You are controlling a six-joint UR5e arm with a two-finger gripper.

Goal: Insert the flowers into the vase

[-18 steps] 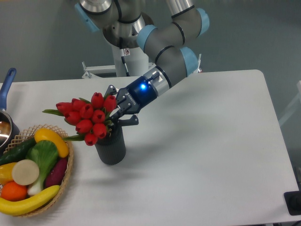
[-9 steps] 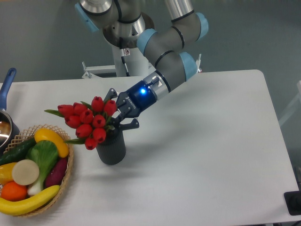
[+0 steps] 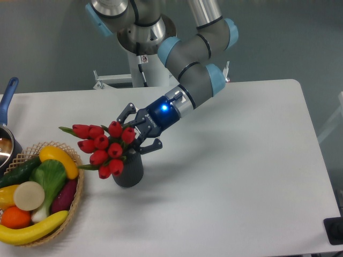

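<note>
The flowers point(image 3: 105, 145), a bunch of red tulip buds with green leaves, stand with their stems in the vase point(image 3: 129, 172) and lean to the left over its rim. The vase is a small dark ribbed cylinder, upright on the white table; the buds hide most of its mouth. My gripper point(image 3: 135, 134) is just right of the bunch, above the vase's right edge. Its fingers are spread, one behind the buds and one in front, and they do not press on the stems.
A wicker basket point(image 3: 80, 188) of fruit and vegetables stands left of the vase, close to it. A metal pot with a blue handle point(image 3: 8, 96) is at the far left edge. A black object point(image 3: 334, 230) sits at the front right corner.
The bunch has sunk lower into the vase and shifted a little right. My gripper has moved slightly down and right, with its fingers spread apart from the stems.
</note>
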